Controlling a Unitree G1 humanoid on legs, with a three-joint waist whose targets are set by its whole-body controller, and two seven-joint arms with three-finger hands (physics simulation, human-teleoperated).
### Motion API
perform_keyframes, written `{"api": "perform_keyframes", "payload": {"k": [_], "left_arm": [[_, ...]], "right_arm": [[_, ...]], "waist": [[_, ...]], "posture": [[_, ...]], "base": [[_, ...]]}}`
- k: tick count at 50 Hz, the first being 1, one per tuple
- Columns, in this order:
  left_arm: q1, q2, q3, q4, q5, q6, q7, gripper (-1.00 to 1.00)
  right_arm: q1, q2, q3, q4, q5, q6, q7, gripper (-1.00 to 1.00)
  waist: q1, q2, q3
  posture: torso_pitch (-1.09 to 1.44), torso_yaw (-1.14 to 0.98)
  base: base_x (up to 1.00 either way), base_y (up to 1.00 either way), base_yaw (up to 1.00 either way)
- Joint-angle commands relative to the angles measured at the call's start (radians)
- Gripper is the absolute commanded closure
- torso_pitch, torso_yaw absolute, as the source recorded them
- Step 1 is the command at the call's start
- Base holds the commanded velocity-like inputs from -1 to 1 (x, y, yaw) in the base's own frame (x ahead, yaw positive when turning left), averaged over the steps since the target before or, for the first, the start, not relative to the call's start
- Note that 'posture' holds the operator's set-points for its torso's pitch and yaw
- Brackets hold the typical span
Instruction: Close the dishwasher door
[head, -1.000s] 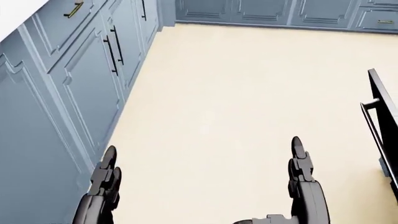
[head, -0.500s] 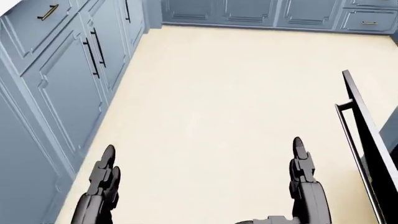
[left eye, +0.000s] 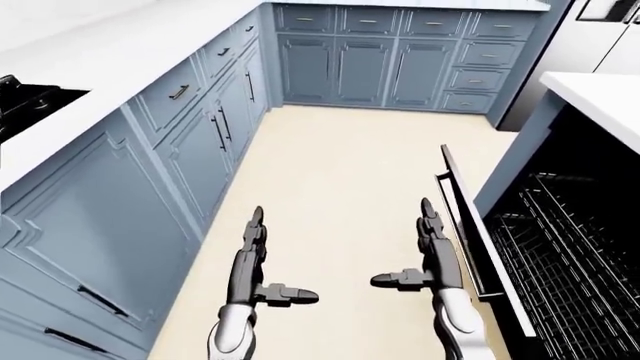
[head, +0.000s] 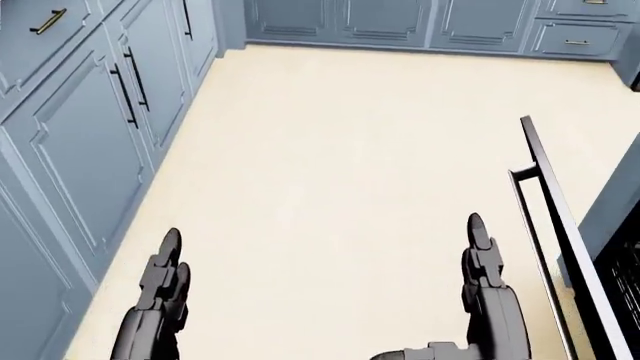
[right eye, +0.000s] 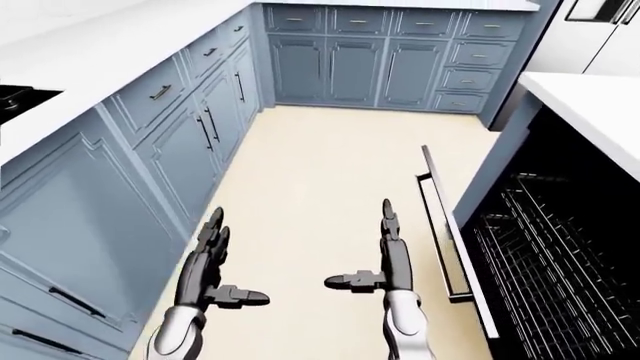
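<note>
Both the left robot hand (left eye: 250, 259) and the right robot hand (left eye: 432, 251) are spread flat, fingers straight, holding nothing. The dishwasher door (left eye: 478, 236) hangs open just right of the right robot hand, untouched, with the wire rack (left eye: 575, 247) further right.

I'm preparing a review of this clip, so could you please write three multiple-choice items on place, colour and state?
1. In the left-eye view, the dishwasher door lies toward which side?
A. left
B. right
C. top

2. What colour are the cabinets?
A. blue-grey
B. red
C. white

3. How is the right robot hand?
A. shut on the door handle
B. open, holding nothing
C. gripping a rack

Answers:
1 B, the door stands beside the open rack at right.
2 A, every cabinet front is blue-grey.
3 B, its fingers are stretched out above the floor.
</note>
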Motion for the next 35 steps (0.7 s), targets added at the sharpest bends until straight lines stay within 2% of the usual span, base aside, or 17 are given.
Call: {"api": "perform_keyframes", "payload": {"k": [1,3,10,12,13,14,15,17,19,22,24,25,26,27,29,35], "left_arm": [[-0.012,0.009,0.013,-0.046,-0.004,-0.025,0.001,-1.0],[-0.012,0.01,0.015,-0.049,-0.006,-0.024,0.0,-1.0],[-0.012,0.009,0.018,-0.052,-0.009,-0.022,0.002,-1.0],[-0.014,0.009,0.018,-0.051,-0.009,-0.022,0.002,-1.0],[-0.014,0.009,0.017,-0.049,-0.007,-0.024,0.003,-1.0],[-0.011,0.008,0.016,-0.051,-0.007,-0.024,0.003,-1.0],[-0.013,0.009,0.018,-0.051,-0.009,-0.022,0.002,-1.0],[-0.012,0.009,0.017,-0.05,-0.008,-0.024,0.002,-1.0],[-0.011,0.008,0.015,-0.048,-0.006,-0.027,0.004,-1.0],[-0.013,0.009,0.016,-0.048,-0.007,-0.025,0.003,-1.0],[-0.013,0.009,0.014,-0.044,-0.005,-0.028,0.004,-1.0],[-0.012,0.008,0.014,-0.046,-0.005,-0.027,0.003,-1.0],[-0.012,0.008,0.014,-0.047,-0.005,-0.027,0.003,-1.0],[-0.012,0.008,0.013,-0.045,-0.004,-0.027,0.004,-1.0],[-0.012,0.008,0.011,-0.044,-0.003,-0.029,0.004,-1.0],[-0.013,0.007,0.007,-0.037,0.001,-0.032,0.005,-1.0]], "right_arm": [[-0.013,0.005,0.01,-0.043,0.001,-0.024,-0.001,-1.0],[-0.013,0.005,0.01,-0.043,0.0,-0.024,-0.001,-1.0],[-0.01,0.006,0.011,-0.051,-0.001,-0.019,-0.001,-1.0],[-0.011,0.006,0.011,-0.048,0.0,-0.021,-0.001,-1.0],[-0.013,0.006,0.01,-0.046,0.001,-0.023,-0.001,-1.0],[-0.013,0.006,0.01,-0.046,0.001,-0.023,-0.001,-1.0],[-0.013,0.006,0.01,-0.048,0.001,-0.021,0.0,-1.0],[-0.012,0.006,0.011,-0.05,0.0,-0.02,-0.001,-1.0],[-0.013,0.006,0.01,-0.048,0.001,-0.021,0.0,-1.0],[-0.013,0.006,0.011,-0.047,0.0,-0.022,0.0,-1.0],[-0.013,0.005,0.009,-0.048,0.001,-0.021,0.0,-1.0],[-0.014,0.006,0.012,-0.045,-0.001,-0.023,-0.001,-1.0],[-0.014,0.006,0.012,-0.046,-0.001,-0.021,-0.001,-1.0],[-0.015,0.006,0.011,-0.042,0.0,-0.024,0.0,-1.0],[-0.014,0.006,0.012,-0.046,0.0,-0.02,0.0,-1.0],[-0.016,0.006,0.012,-0.041,0.0,-0.023,0.001,-1.0]], "waist": [[0.005,-0.005,-0.008],[0.003,0.012,-0.011],[0.011,0.079,0.003],[0.011,0.12,-0.002],[0.014,0.153,-0.016],[0.025,0.1,-0.002],[0.017,0.116,-0.004],[0.02,0.112,-0.013],[0.018,0.099,-0.015],[0.019,0.067,-0.007],[0.019,0.033,-0.007],[0.018,0.005,-0.012],[0.014,-0.037,-0.025],[0.007,-0.01,-0.02],[0.006,-0.003,-0.003],[0.011,0.049,0.002]], "posture": [[0.0,0.0],[0.0,0.0],[0.0,0.0],[0.0,0.0],[0.0,0.0],[0.0,0.0],[0.0,0.0],[0.0,0.0],[0.0,0.0],[0.0,0.0],[0.0,0.0],[0.0,0.0],[0.0,0.0],[0.0,0.0],[0.0,0.0],[0.0,0.0]], "base": [[0.0,-0.16,0.0],[0.0,-0.15,0.0],[0.0,-0.16,0.0],[0.0,-0.16,0.0],[0.0,-0.16,0.0],[0.0,-0.16,0.0],[0.0,-0.16,0.0],[0.0,-0.16,0.0],[0.0,-0.16,0.0],[0.0,-0.16,0.0],[0.0,-0.16,0.0],[0.0,-0.15,0.0],[0.0,-0.16,0.0],[0.0,-0.16,0.0],[0.0,-0.16,0.0],[0.0,-0.16,0.0]]}}
